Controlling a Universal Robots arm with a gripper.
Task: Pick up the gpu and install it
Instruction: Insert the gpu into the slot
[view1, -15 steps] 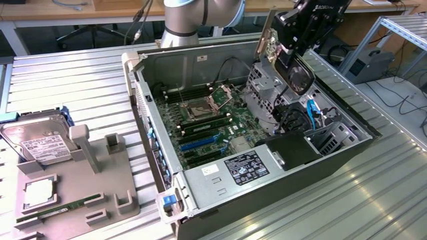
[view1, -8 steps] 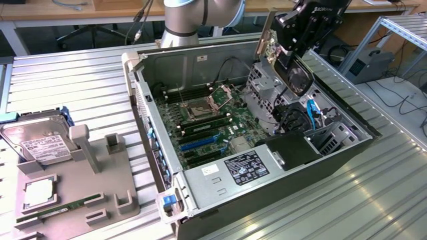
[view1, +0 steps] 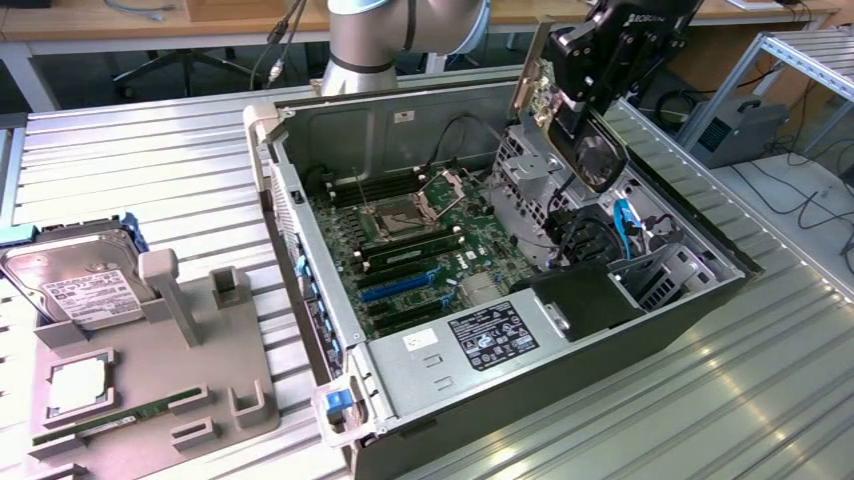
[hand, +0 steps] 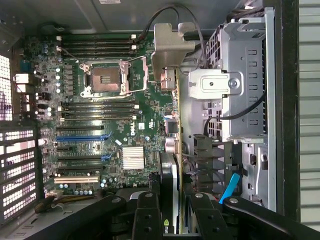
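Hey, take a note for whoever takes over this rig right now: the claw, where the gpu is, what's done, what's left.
Claw: shut on the gpu, holding it on edge.
Gpu: in the air over the open computer case, on the drive cage side, well above the motherboard.
Done: the card is picked up.
Left: the install. The card sits in no slot, and the blue slots are bare.
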